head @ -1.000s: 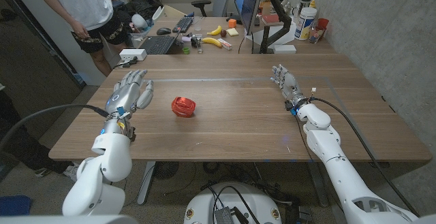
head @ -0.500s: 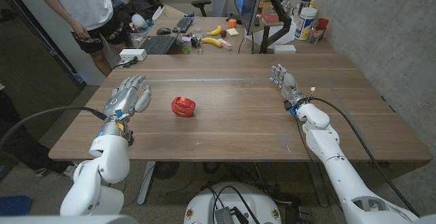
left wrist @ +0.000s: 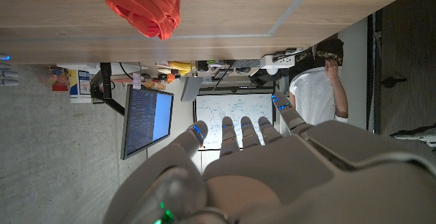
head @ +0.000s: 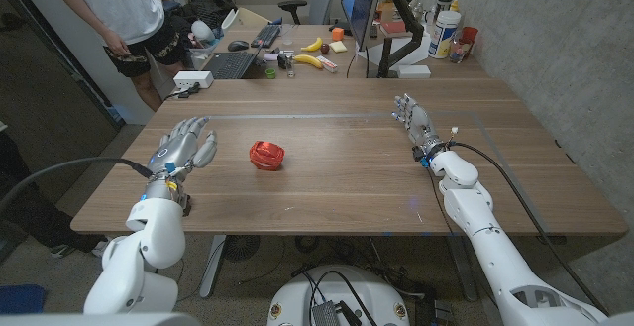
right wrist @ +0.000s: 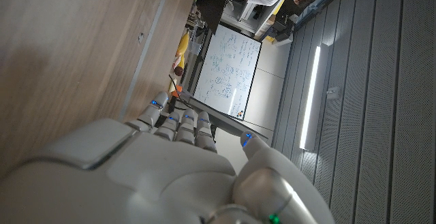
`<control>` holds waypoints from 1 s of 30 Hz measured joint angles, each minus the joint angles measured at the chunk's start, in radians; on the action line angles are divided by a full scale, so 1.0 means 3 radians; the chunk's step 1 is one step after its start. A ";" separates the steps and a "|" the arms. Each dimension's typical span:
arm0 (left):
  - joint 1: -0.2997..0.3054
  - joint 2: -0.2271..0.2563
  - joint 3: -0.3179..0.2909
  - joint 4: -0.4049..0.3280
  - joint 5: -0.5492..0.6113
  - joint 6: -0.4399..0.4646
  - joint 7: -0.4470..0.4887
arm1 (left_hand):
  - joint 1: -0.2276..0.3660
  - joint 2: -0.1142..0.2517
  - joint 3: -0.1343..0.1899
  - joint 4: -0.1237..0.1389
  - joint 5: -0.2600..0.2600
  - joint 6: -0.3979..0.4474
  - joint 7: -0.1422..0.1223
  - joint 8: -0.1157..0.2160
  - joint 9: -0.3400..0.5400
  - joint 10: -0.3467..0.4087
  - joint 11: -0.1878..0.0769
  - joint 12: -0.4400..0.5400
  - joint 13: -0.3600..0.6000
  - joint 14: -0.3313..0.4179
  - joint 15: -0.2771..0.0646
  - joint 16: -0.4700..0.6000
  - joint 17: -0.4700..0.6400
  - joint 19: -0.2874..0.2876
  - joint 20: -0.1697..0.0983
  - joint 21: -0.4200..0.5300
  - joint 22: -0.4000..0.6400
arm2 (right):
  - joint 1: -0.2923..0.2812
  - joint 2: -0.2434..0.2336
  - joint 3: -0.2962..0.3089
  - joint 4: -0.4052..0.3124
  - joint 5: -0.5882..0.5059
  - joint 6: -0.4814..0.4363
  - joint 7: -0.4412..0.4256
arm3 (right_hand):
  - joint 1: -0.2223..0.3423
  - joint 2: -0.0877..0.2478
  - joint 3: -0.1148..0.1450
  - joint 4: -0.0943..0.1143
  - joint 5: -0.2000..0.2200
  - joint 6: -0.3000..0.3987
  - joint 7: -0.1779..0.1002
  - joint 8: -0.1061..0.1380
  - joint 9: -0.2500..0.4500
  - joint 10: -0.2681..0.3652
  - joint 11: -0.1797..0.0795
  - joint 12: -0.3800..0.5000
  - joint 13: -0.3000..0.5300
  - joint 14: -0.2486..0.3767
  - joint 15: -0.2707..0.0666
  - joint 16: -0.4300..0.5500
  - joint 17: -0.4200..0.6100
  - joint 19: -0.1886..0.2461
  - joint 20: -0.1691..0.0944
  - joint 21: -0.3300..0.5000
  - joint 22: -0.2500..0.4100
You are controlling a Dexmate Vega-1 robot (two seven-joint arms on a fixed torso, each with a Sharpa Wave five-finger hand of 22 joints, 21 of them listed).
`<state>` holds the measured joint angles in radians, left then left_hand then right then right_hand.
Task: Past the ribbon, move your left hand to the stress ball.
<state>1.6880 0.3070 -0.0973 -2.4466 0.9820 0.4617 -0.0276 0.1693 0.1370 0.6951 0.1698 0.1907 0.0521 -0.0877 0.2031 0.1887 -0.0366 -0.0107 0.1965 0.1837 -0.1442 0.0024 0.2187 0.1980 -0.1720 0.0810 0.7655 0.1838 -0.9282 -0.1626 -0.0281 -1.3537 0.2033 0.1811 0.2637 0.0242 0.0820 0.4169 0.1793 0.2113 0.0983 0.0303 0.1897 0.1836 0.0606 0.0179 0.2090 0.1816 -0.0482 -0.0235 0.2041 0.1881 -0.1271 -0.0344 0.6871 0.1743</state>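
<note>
Head view: the red ribbon (head: pixel 265 155) is lying in a loose coil on the wooden table (head: pixel 347 182), left of centre; no stress ball is distinguishable in any frame. The left hand (head: pixel 185 145) is hovering just to the left of the ribbon, apart from it — fingers extended and spread, grasping nothing. In the left wrist view, that hand (left wrist: pixel 272 176) is pointing its fingers toward the room beyond the table edge, with the ribbon (left wrist: pixel 145 5) sitting on the table surface well ahead of the fingertips. The right hand (head: pixel 415 123) is positioned far across the table on the right side — fingers likewise extended and unclenched, holding nothing. A person (head: pixel 124 9) in a white shirt is standing behind the table's left corner, beside a cluttered desk (head: pixel 297 44).
</note>
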 measured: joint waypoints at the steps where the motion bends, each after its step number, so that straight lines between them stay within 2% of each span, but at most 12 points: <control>1: 0.0000 0.0003 0.0000 -0.0001 0.0000 0.0007 -0.0009 | 0.0000 0.0000 0.0000 0.0000 0.0000 0.0000 0.0000 0.0000 0.0000 0.0000 0.0000 0.0000 0.0000 -0.0005 0.0005 0.0000 0.0000 0.0000 0.0000 0.0000 0.0000 | 0.0000 0.0000 0.0000 -0.0001 -0.0001 0.0000 -0.0002 | 0.0000 0.0000 0.0000 0.0000 0.0000 0.0000 0.0000 0.0000 0.0000 0.0000 0.0000 0.0000 0.0000 0.0000 0.0000 0.0000 0.0000 0.0000 0.0000 0.0000 0.0000; 6: 0.0003 0.0014 0.0001 -0.0009 0.0004 0.0041 -0.0042 | 0.0000 0.0000 0.0010 -0.0010 0.0000 0.0000 0.0000 -0.0013 0.0000 0.0000 0.0000 0.0000 0.0000 -0.0005 0.0005 0.0000 0.0000 0.0005 0.0031 -0.0002 0.0000 | -0.0001 0.0001 -0.0001 -0.0002 -0.0003 0.0001 -0.0007 | 0.0000 0.0000 0.0000 0.0000 0.0000 0.0000 0.0000 0.0000 0.0000 0.0000 0.0000 0.0000 0.0000 0.0000 0.0000 0.0000 0.0000 0.0005 -0.0005 0.0000 0.0000; 30: 0.0087 0.0028 0.0063 -0.0115 0.0135 0.0260 -0.0209 | 0.0046 0.0011 0.0042 -0.0014 0.0000 0.0018 0.0018 -0.0013 -0.0001 0.0031 0.0030 0.0000 0.0000 0.0012 0.0022 0.0000 -0.0001 0.0012 0.0058 -0.0013 0.0000 | -0.0011 -0.0001 -0.0003 0.0001 -0.0008 0.0016 -0.0020 | 0.0000 0.0000 0.0000 0.0000 0.0000 0.0000 0.0000 0.0000 0.0000 0.0000 0.0000 0.0000 0.0000 0.0000 0.0000 0.0000 0.0000 0.0004 -0.0005 -0.0026 0.0000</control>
<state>1.7141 0.3153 -0.0783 -2.4811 1.0224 0.5397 -0.0902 0.1831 0.1404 0.7076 0.1655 0.1907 0.0574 -0.0824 0.1992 0.1885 -0.0273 -0.0017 0.1964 0.1836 -0.1406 0.0089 0.2187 0.1978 -0.1684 0.0985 0.7617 0.1837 -0.9314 -0.1628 -0.0290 -1.3534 0.2008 0.1859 0.2576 0.0242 0.0820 0.4169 0.1793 0.2113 0.0983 0.0303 0.1897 0.1836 0.0606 0.0178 0.2090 0.1816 -0.0482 -0.0235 0.2041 0.1882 -0.1258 -0.0358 0.6794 0.1744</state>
